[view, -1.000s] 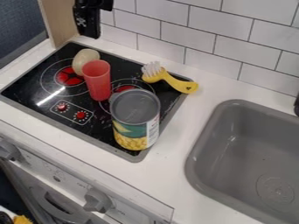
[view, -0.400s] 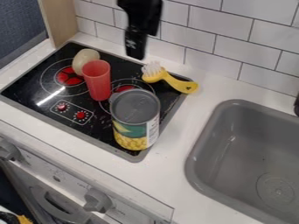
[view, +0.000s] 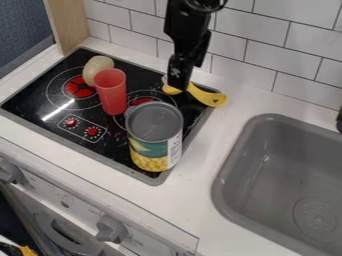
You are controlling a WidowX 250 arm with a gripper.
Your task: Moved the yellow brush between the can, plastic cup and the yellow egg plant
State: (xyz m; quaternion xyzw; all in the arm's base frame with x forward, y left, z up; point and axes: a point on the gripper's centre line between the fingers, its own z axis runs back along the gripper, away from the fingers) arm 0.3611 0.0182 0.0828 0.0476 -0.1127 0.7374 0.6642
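The yellow brush lies across the stovetop's far right edge, partly hidden by the hand; whether that is wide or narrow, I cannot tell. Nearer stands the can; leftward, the red cup and pale eggplant. The sink is right.

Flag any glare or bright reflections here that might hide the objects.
Camera view: a white streak of glare lies across the black stovetop, beside the two red dials; camera view: a small highlight shows on the grey sink's wall. Neither crosses the can, the red cup or the yellow brush.
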